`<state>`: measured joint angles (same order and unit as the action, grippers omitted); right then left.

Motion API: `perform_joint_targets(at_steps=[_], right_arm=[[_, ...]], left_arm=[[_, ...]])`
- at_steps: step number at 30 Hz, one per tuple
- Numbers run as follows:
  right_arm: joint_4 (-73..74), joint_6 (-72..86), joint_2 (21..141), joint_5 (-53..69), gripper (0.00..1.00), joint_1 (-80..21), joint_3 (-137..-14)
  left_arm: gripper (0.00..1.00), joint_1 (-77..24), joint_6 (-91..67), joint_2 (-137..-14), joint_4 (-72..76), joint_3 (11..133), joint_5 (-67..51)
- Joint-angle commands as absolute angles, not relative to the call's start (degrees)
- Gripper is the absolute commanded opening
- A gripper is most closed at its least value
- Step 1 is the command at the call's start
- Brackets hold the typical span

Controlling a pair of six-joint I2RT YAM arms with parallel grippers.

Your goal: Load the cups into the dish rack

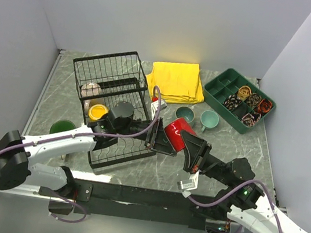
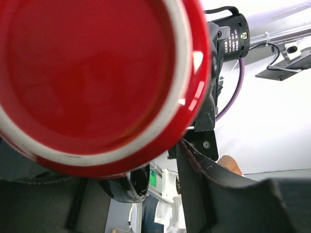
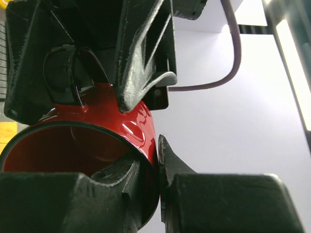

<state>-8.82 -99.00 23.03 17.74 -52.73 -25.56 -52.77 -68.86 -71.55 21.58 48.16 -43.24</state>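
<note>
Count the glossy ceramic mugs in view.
6: red mug held mid-air; two teal mugs near the yellow cloth; dark green mug left of the black wire rack; yellow mug, beige mug inside it. More may be hidden.

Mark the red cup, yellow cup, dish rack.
red cup (image 1: 175,132): top view, glossy outer side.
yellow cup (image 1: 97,111): top view, its open mouth.
dish rack (image 1: 106,55): top view, basket's top rim wire.
</note>
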Motion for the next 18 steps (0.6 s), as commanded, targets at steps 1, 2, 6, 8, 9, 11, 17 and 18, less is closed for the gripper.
perform_joint_targets(at_steps=[1,2,6,8,9,11,17,18], right_arm=[[-17.1,-103.4,20.5,17.9,0.0,-54.3,-24.7],[-17.1,-103.7,20.4,18.3,0.0,-54.6,-24.2],[-17.1,-105.0,19.2,18.2,0.0,-55.2,-22.9],[-17.0,-105.3,18.7,18.4,0.0,-55.4,-22.1],[-16.9,-105.6,18.2,18.8,0.0,-55.5,-21.8],[-16.6,-105.9,17.7,19.2,0.0,-55.7,-20.9],[-14.4,-104.9,15.6,19.3,0.51,-56.2,-19.9],[-13.7,-104.9,15.1,19.0,0.7,-56.2,-19.7]], left_arm=[[0.52,-53.0,-66.2,-70.0,23.2,51.2,-42.5],[0.49,-53.0,-65.7,-70.2,22.9,51.3,-42.6],[0.37,-53.0,-64.4,-70.2,20.9,51.5,-41.0],[0.27,-52.9,-62.9,-69.5,19.2,51.5,-40.0],[0.14,-53.0,-62.3,-69.2,18.6,51.5,-39.2],[0.01,-52.9,-60.9,-68.0,17.8,51.4,-38.5],[0.01,-52.9,-57.3,-61.2,14.9,48.2,-31.3],[0.01,-52.9,-57.0,-58.6,14.2,46.7,-30.1]])
